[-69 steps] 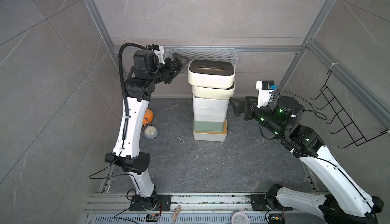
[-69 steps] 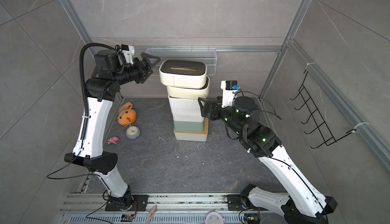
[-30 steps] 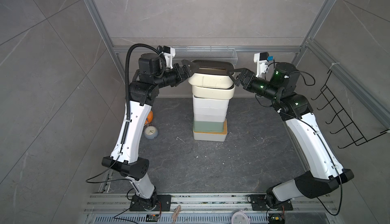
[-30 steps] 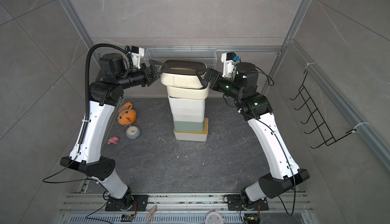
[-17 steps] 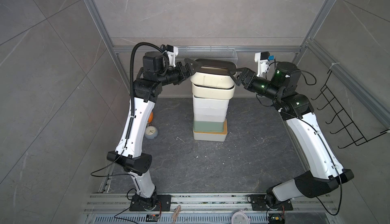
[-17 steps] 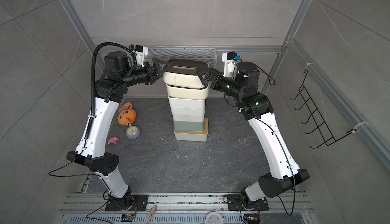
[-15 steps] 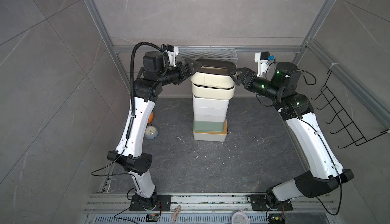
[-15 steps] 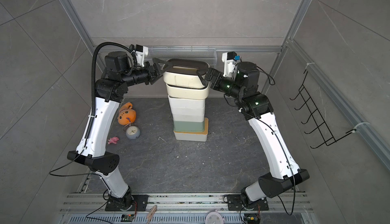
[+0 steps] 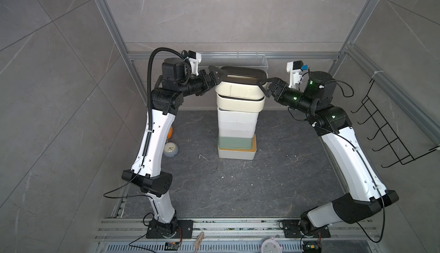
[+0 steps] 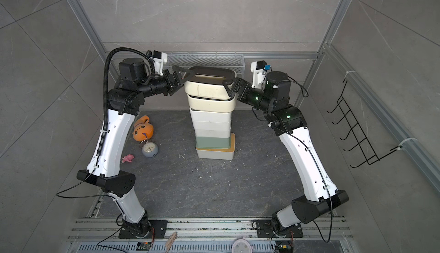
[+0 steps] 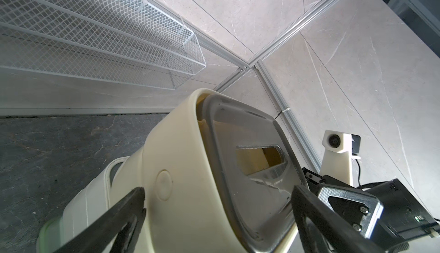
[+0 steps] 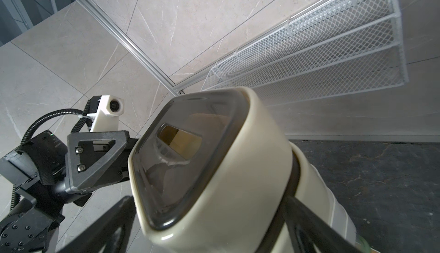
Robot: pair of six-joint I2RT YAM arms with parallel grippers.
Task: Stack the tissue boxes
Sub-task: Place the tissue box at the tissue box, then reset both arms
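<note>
Standing toward the back of a dark grey floor (image 9: pixel 238 187), the tissue boxes (image 9: pixel 238 114) form one tall column just in front of a white mesh basket (image 9: pixel 238 60) on the rear wall. The top box (image 9: pixel 239 92) is cream with a dark slotted lid. Under it sit a second cream box (image 9: pixel 240 104), white ones (image 9: pixel 237 128), a pale green one (image 9: pixel 234 142) and a white base box (image 9: pixel 235 154) whose bamboo lid edge pokes out. The lower lids are covered by the box above, so the white layers are hard to count (their seams blur together).

The left gripper (image 9: pixel 217 79) and right gripper (image 9: pixel 262 87) meet the top box at opposite ends. Each has its jaws spread wide, one finger over the lid rim and one low on the end wall. Both wrist views cut the fingers off at the frame edge, and whether they press the box cannot be told.

Both arms rise from the front rail (image 9: pixel 238 225), elbows bowed outward and forearms angled in like a mirrored arch.

An orange toy (image 10: pixel 142 129), a small round clock (image 10: pixel 150 149) and a tiny pink figure (image 10: pixel 127 158) lie nearby. In a top view the left arm (image 9: pixel 154 132) covers most of the toy and all of the figure. A black wire rack (image 9: pixel 390 130) hangs on the side wall.
</note>
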